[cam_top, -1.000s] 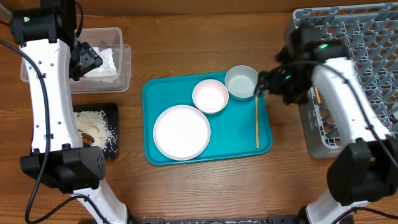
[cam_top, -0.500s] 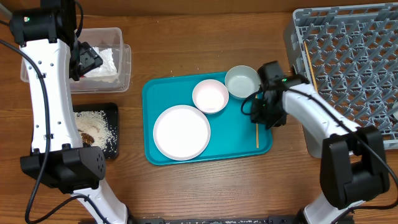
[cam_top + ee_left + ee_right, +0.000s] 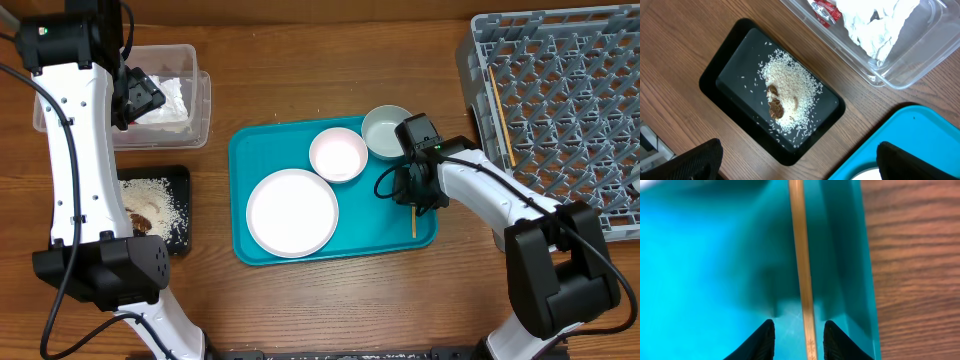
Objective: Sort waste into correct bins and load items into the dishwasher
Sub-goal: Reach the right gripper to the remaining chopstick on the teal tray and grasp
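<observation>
- The chopstick (image 3: pixel 801 255) is laid close beside the right rim of the teal tray (image 3: pixel 700 255) — bare table is seen on its other side.
- The right gripper (image 3: pixel 800 336) is closing astride it.

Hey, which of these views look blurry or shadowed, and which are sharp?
Right wrist: close and slightly soft, the chopstick blurring toward the top, a dark shadow on the teal tray beside it. Left wrist: rice in the black tray is crisp, own fingers blurred. Overhead: evenly lit and sharp.
</observation>
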